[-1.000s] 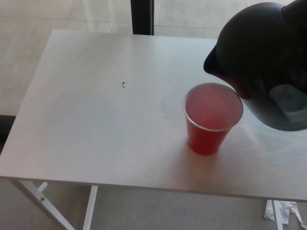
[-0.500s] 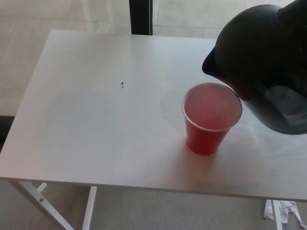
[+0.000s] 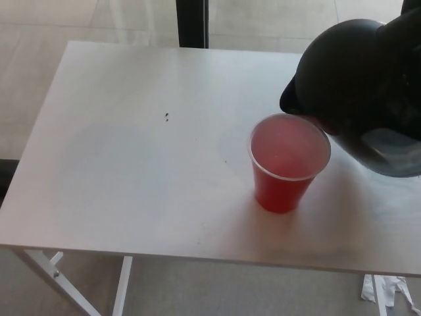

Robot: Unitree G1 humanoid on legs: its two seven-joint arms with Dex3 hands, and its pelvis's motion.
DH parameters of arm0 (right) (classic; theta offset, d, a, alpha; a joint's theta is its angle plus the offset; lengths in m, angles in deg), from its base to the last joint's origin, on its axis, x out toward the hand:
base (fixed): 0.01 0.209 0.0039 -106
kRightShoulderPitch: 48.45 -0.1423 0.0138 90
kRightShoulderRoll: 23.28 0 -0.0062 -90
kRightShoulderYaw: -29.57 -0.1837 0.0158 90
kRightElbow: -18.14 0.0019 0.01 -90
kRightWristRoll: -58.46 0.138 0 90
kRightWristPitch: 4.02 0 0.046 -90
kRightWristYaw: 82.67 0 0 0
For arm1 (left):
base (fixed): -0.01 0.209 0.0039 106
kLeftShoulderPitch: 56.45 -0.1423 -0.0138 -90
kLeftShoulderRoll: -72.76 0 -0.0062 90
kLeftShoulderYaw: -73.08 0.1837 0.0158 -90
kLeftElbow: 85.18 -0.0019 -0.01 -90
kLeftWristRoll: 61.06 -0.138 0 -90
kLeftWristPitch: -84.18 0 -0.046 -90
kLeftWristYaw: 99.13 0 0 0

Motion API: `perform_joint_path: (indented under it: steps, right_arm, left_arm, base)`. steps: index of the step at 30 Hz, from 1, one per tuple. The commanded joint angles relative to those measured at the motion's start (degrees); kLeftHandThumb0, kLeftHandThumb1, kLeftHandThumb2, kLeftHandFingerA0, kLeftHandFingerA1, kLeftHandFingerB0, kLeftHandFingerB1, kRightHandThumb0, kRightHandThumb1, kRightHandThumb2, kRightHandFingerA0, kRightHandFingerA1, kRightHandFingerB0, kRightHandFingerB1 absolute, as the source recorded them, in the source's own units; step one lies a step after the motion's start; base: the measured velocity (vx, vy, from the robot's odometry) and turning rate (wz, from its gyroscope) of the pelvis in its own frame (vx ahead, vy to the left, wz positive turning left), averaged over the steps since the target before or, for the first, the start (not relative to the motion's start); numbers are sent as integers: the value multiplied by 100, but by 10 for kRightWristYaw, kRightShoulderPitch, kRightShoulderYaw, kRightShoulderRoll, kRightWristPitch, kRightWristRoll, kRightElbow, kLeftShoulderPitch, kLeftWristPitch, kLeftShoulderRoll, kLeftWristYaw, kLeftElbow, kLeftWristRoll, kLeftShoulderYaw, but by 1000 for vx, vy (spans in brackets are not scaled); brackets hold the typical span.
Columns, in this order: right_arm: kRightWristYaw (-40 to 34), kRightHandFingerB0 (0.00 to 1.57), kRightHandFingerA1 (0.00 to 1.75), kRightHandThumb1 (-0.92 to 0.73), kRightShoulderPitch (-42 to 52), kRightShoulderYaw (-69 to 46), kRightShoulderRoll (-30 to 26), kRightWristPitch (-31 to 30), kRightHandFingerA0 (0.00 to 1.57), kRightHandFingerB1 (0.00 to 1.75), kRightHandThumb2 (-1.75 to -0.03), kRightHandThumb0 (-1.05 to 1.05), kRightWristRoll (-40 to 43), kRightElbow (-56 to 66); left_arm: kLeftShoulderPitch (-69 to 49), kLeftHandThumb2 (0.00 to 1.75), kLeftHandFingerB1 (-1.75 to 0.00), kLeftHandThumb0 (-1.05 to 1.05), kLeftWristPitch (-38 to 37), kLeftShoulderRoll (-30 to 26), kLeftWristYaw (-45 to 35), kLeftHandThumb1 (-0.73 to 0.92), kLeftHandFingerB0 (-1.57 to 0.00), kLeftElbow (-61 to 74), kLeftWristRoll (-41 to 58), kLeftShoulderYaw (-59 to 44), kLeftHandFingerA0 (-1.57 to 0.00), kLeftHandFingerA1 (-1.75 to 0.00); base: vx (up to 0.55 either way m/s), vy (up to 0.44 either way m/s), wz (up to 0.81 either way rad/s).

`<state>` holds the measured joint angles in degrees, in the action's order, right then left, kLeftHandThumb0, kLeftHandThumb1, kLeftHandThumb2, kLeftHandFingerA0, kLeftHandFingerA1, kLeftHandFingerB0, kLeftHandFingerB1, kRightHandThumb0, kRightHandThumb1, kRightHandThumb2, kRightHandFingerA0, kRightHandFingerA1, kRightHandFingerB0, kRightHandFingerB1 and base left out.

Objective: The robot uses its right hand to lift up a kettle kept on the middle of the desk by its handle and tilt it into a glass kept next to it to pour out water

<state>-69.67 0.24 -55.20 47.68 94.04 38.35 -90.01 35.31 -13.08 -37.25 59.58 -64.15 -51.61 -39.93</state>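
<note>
Since the earlier frames the kettle (image 3: 358, 85) has tipped a little further and shifted slightly, so its spout now hangs at the cup's far right rim; the small sideways slide of the whole picture is the camera's, not the things'.

The kettle is held in the air over the right part of the desk (image 3: 131, 158), its dark round body filling the upper right corner and its pale-lit base turned toward the lower right. Its spout points left, over the red cup's rim. The cup stands upright on the desk just below and left of the spout, its mouth open beneath it. No stream of water can be made out between spout and cup, and the level inside the cup is hard to read.

The right hand (image 3: 409, 29) shows only as a dark shape at the top right edge, merged with the kettle's upper part; it is presumably clasped round the handle, but its fingers cannot be told apart. The left hand is out of sight.

The pour likely turns on keeping the spout above the cup's mouth, not outside the rim, as the tilt deepens.
</note>
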Motion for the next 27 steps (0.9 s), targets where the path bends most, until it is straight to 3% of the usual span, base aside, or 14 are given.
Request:
perform_joint_path:
  steps: [1, 2, 6, 8, 9, 12, 13, 15, 16, 17, 19, 21, 24, 27]
  right_arm:
    - [-8, 74, 174, -58, -52, 15, 8, 119, 108, 149, -97, -22, 4, -16]
    - [-7, 81, 173, -58, -55, 20, 11, 113, 91, 145, -107, -23, 0, -11]
    - [-11, 87, 162, -55, -66, 28, 20, 110, 96, 141, -113, -16, -6, -8]
    - [-24, 76, 175, -62, -76, 33, 25, 140, 92, 161, -99, -17, -12, -22]
    - [-25, 72, 175, -68, -83, 38, 26, 143, 90, 163, -74, -24, -19, -21]
    - [-21, 64, 175, -70, -95, 45, 23, 140, 90, 172, -70, -25, -29, -23]
    - [-21, 63, 175, -66, -99, 46, 23, 146, 90, 175, -75, -22, -27, -28]
    - [-31, 69, 175, -52, -109, 46, 22, 168, 92, 170, -108, -11, -30, -47]
    - [-20, 101, 143, -48, -114, 44, 21, 166, 123, 130, -116, -16, -22, -56]
    - [-22, 80, 174, -48, -127, 38, 18, 189, 94, 159, -132, -15, -12, -87]
    - [-5, 84, 173, -49, -132, 35, 15, 174, 95, 158, -133, -18, -5, -92]
    - [11, 86, 173, -53, -142, 30, 4, 181, 94, 144, -118, -21, 3, -107]
    - [22, 73, 175, -62, -163, 26, -11, 200, 91, 165, -100, -23, 5, -134]
    - [27, 76, 175, -56, -169, 22, -20, 222, 91, 165, -112, -20, 8, -139]
  left_arm:
    - [-4, 67, -41, -72, -11, -20, 1, 89, -38, 6, -8, 8, -57, -49]
    - [1, 107, -53, -71, -7, -20, 3, 69, -32, 3, -6, 6, -49, -61]
    - [6, 107, -54, -74, -2, -20, 1, 70, -34, 0, 0, 1, -52, -63]
    - [7, 107, -54, -74, -2, -20, 1, 71, -35, -1, 0, 1, -54, -62]
    - [7, 108, -54, -74, -3, -20, 3, 71, -35, 1, -2, 2, -53, -62]
    - [12, 107, -53, -74, 0, -20, 4, 70, -34, 1, -3, 4, -52, -61]
    - [14, 108, -53, -75, -3, -19, 2, 71, -34, -2, -4, 5, -54, -63]
    - [13, 108, -53, -75, -4, -20, 2, 71, -34, -1, -4, 4, -53, -62]
    - [13, 108, -53, -76, -2, -19, -1, 71, -34, 0, 1, 1, -54, -63]
    - [12, 108, -54, -75, -10, -19, 2, 71, -35, -1, -4, 4, -53, -61]
    - [13, 107, -54, -76, -4, -21, 2, 70, -35, -1, -3, 3, -53, -61]
    - [12, 108, -54, -76, -7, -21, 1, 71, -33, 6, -4, 5, -52, -62]
    - [16, 109, -54, -77, -3, -26, -5, 72, -33, 6, -1, 3, -52, -62]
    - [15, 109, -53, -75, -6, -29, -2, 73, -32, 7, -6, 7, -50, -62]
  base:
    - [0, 0, 0]
    - [0, 0, 0]
    - [0, 0, 0]
    - [0, 0, 0]
    - [0, 0, 0]
    - [0, 0, 0]
    - [0, 0, 0]
    - [0, 0, 0]
    - [0, 0, 0]
    - [0, 0, 0]
    - [0, 0, 0]
    - [0, 0, 0]
    - [0, 0, 0]
    - [0, 0, 0]
